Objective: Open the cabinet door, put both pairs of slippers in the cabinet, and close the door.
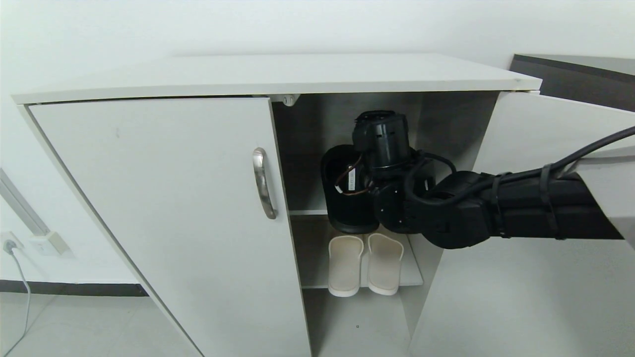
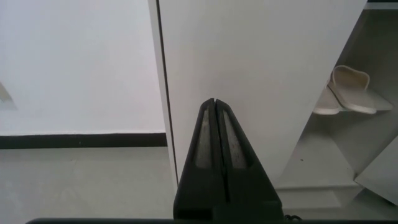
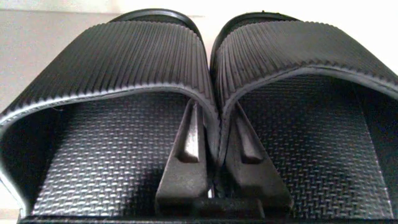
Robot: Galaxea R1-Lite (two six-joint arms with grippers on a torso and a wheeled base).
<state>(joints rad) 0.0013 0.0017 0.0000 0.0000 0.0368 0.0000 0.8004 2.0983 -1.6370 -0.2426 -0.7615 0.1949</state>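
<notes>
Right hand (image 3: 216, 112) pinches inner walls of black slippers (image 3: 124, 81).

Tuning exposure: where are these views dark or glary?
Head view: cabinet interior shadowed, black slippers merge with the dark arm, glint on the door handle. Left wrist view: evenly lit, white slippers plain. Right wrist view: black slippers dim around the right pincer.

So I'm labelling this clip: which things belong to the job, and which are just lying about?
Job: white two-door cabinet, its open right door, black ribbed rubber slippers, cream slippers on the shelf, right gripper.
Lying about: white wall socket with cable, dark grey panel.
</notes>
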